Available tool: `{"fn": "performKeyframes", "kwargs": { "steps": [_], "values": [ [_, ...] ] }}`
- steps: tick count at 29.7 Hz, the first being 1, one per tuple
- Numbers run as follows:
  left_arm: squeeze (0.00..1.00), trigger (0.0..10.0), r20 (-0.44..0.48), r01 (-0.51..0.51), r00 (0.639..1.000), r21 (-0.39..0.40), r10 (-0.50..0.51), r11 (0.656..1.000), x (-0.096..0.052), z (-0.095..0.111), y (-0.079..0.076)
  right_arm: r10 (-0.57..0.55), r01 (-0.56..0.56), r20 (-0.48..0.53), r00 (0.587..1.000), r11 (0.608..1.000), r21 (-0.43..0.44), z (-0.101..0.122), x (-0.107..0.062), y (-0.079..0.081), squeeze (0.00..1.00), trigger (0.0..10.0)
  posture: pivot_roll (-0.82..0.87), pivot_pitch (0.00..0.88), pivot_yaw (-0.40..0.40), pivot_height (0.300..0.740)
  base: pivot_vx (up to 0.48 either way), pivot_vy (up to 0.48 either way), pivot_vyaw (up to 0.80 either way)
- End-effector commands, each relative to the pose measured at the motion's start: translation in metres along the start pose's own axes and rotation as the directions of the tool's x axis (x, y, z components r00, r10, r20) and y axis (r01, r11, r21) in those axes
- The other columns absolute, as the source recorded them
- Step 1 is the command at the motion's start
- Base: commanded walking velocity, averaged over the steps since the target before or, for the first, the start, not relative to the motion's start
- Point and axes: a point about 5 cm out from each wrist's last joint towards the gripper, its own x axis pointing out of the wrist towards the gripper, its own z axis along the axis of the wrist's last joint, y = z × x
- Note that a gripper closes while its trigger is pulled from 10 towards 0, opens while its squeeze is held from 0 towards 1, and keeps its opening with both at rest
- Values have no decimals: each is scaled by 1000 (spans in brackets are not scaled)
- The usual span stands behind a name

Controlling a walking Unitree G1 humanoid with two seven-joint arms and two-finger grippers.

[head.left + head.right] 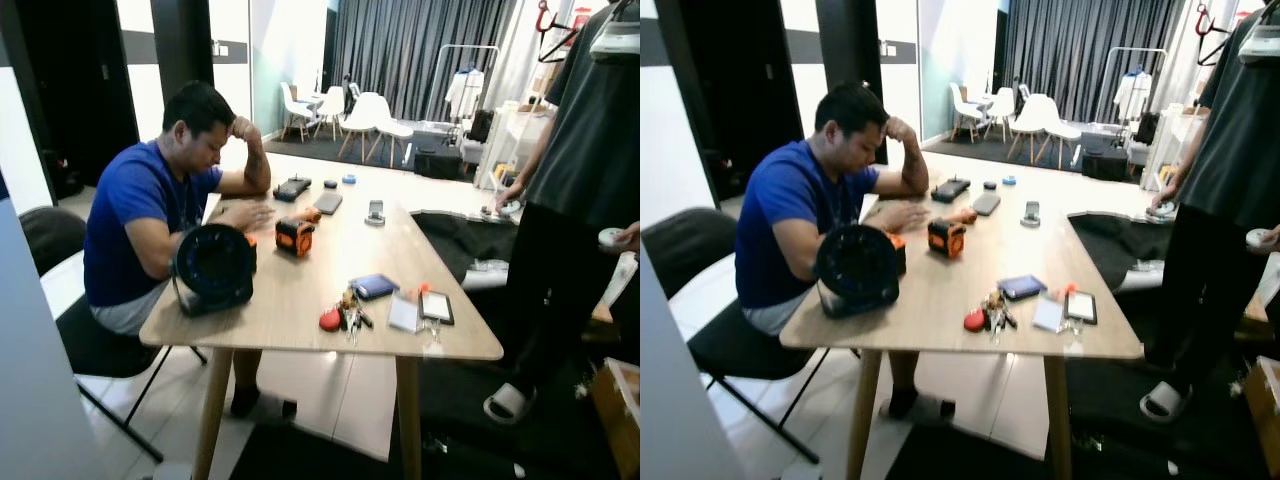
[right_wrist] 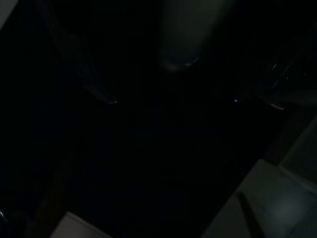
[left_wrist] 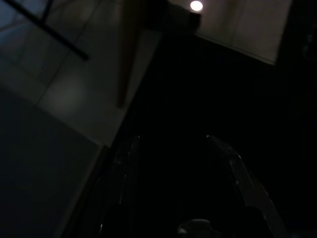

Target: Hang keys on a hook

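Observation:
A bunch of keys (image 1: 349, 318) with a red round fob (image 1: 330, 320) lies near the front edge of the light wooden table (image 1: 290, 305), a little right of its middle. In the dark left wrist view my left gripper (image 3: 172, 137) hangs low over a black mat and pale floor tiles, its fingers (image 3: 237, 173) apart with nothing between them. My right gripper (image 2: 174, 101) also hangs in shadow, with two faint fingertip glints standing wide apart.
A person in a blue shirt (image 1: 150, 215) sits on a black chair (image 1: 85, 340) at the table's left side. Another person in dark clothes (image 1: 580, 200) stands at the right. A black round device (image 1: 213, 265), an orange tape measure (image 1: 295, 237), a blue wallet (image 1: 374, 286) and a phone (image 1: 436, 306) lie on the table.

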Motion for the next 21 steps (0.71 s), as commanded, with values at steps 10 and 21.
{"fn": "performKeyframes", "kwargs": {
  "steps": [10,21],
  "values": [
    [0,10000,-20,32,999,34,-31,999,5,6,-4,-20,20,-9,1000,1000,2,-1,-1,-5,0,10000,109,0,-25,740,0,0,0],
    [0,10000,-12,77,997,58,-76,995,10,15,-13,-24,24,-16,1000,1000,7,-3,-2,-6,0,10000,106,0,-17,740,0,0,0]
  ]
}}
